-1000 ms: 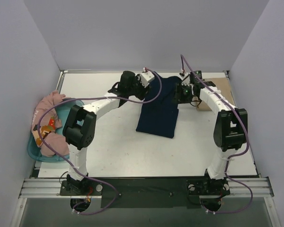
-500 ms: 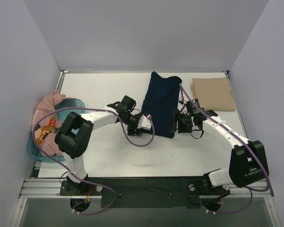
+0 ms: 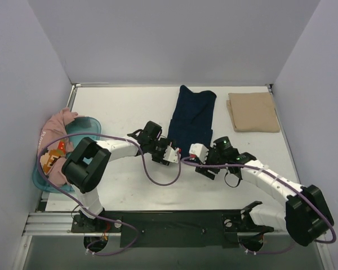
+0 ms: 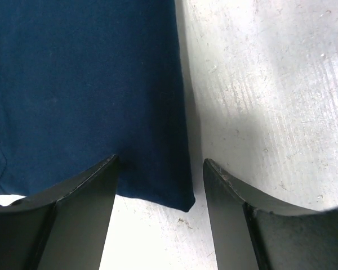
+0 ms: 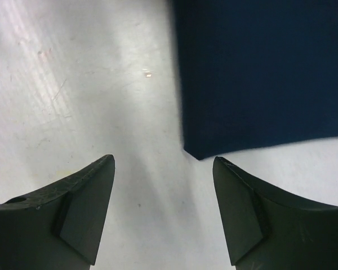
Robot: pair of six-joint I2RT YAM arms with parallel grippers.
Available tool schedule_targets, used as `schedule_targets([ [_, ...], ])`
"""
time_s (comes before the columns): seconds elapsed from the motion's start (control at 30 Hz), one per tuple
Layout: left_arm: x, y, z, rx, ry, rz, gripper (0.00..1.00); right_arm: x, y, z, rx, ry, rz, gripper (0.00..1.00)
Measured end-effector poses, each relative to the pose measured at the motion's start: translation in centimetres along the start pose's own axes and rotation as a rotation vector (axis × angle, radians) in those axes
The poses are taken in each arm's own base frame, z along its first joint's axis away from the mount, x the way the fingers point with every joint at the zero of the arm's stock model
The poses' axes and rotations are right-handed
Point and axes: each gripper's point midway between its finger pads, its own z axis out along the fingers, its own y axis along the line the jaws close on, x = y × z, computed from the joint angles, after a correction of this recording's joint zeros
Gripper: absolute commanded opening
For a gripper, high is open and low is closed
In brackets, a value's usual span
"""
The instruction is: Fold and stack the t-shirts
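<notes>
The navy t-shirt (image 3: 192, 115) lies flat on the table as a long narrow fold running away from me. My left gripper (image 3: 173, 149) is open and low at its near left corner. In the left wrist view the shirt's corner (image 4: 183, 199) sits between the spread fingers (image 4: 84, 214). My right gripper (image 3: 195, 153) is open and empty at the near right corner. The shirt (image 5: 259, 73) lies just beyond the right fingertips (image 5: 248, 208). The tan t-shirt (image 3: 252, 111) lies folded at the back right. The pink t-shirt (image 3: 57, 122) is bunched in the tub.
A teal plastic tub (image 3: 89, 123) stands at the table's left edge and holds the pink shirt. Purple cables loop from both arms over the near table. Grey walls close in the left, back and right sides.
Both grippers have come from the shirt's far end to its near edge. The navy shirt still lies where it lay before. The right arm has swung low and toward me, uncovering the tan shirt.
</notes>
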Motion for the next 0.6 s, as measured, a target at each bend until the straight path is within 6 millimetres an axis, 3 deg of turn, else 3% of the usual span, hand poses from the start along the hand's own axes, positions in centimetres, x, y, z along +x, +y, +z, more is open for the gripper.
schedule_targets([
  [0.17,0.3,0.2,-0.3,-0.016,0.014,-0.014,0.71,2.8,1.4,3.5,-0.086,0.123,-0.187,0.62],
  [0.3,0.9,0.2,-0.6,-0.029,0.023,-0.028,0.68,1.5,-0.8,5.1,-0.040,0.112,-0.245,0.62],
  [0.43,1.3,0.2,-0.6,-0.050,0.026,-0.025,0.45,0.8,-1.9,5.7,0.017,0.107,-0.303,0.62],
  [0.47,1.4,0.1,-0.6,-0.053,0.025,-0.025,0.34,0.7,-1.9,5.7,0.024,0.105,-0.319,0.62],
  [0.57,1.6,0.2,-0.5,-0.068,0.029,-0.013,0.15,0.8,-2.3,5.6,0.052,0.108,-0.356,0.61],
  [0.6,1.6,0.3,-0.5,-0.073,0.029,-0.004,0.02,0.8,-2.3,5.6,0.056,0.107,-0.364,0.60],
])
